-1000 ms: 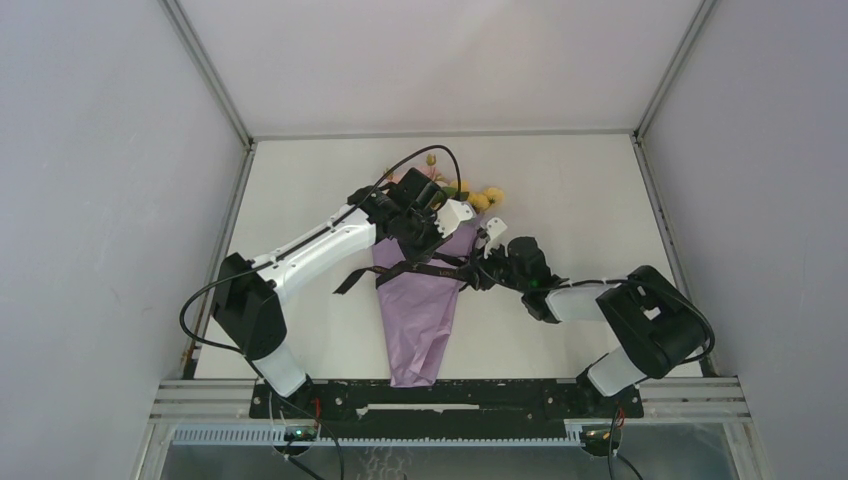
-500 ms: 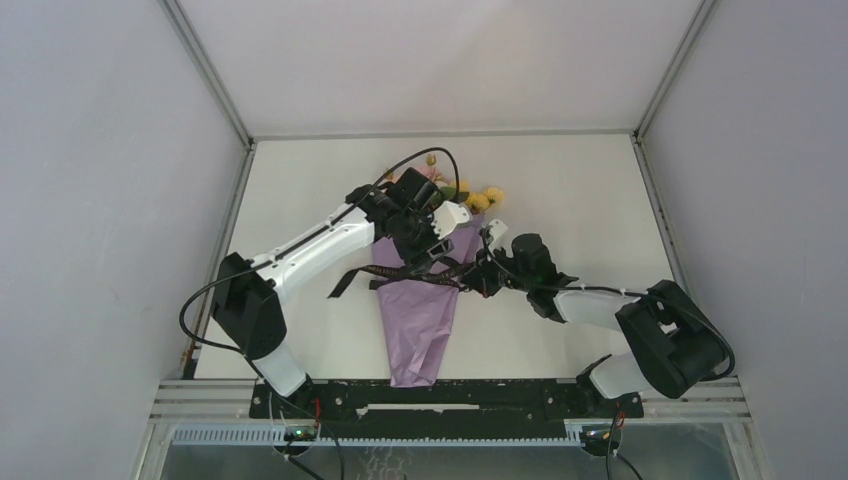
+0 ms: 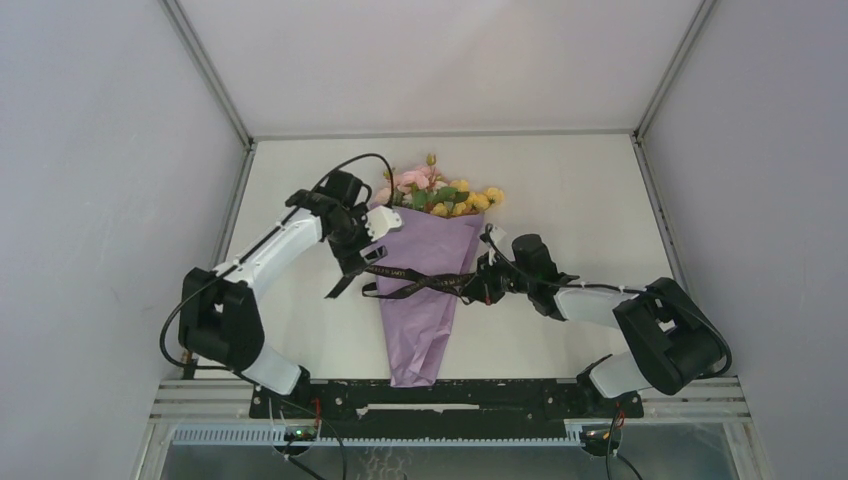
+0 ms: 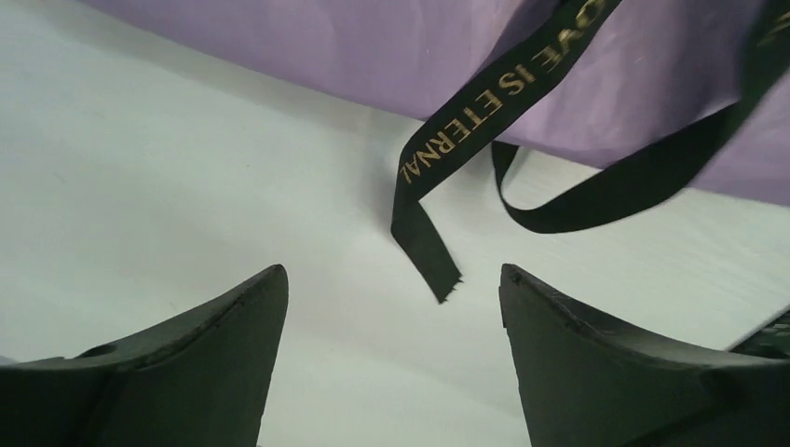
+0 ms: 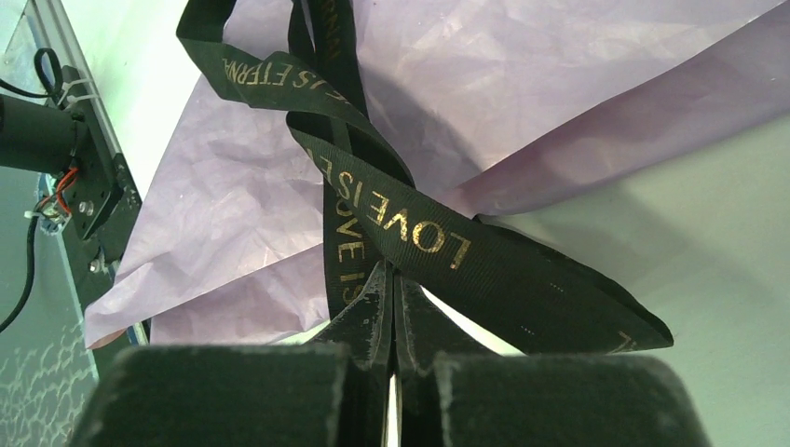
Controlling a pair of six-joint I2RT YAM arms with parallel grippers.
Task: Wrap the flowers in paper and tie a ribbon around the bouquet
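Bouquet (image 3: 415, 325) is lying flat at mid-table, its narrow tip pointing at the near edge and reaching over the black rail (image 3: 450, 395) there. Flowers (image 3: 440, 190), pink and yellow with green leaves, are sticking out of the wide end toward the far edge. Paper (image 5: 522, 84) is showing creases; in the right wrist view one flap is fanning out over the table (image 3: 580, 200).

Ribbon (image 3: 420, 283) is crossing the cone about halfway up, two strands overlapping in an X on the paper. Gold lettering is reading "LOVE IS ETERNAL" in both wrist views.

Right gripper (image 5: 391, 279) is sitting at the cone's right edge, low to the table, fingers pressed together and pinching the ribbon just where the strands cross. A wide loose tail is lying over its fingertips and trailing right onto the table, partly hiding the pinch itself.

Left gripper (image 4: 391, 270) is hovering just off the cone's left edge, fingers spread wide and holding nothing. The ribbon's frayed left end is lying on the bare table between and ahead of those fingers, not touching either. A second strand is looping out from under the paper edge just to its right.

Left arm's black cable (image 3: 350, 162) is arching above the wrist, near the pink blossoms but apart from them. Grey walls are closing in the table on the left, right and far sides, well apart from the bouquet.
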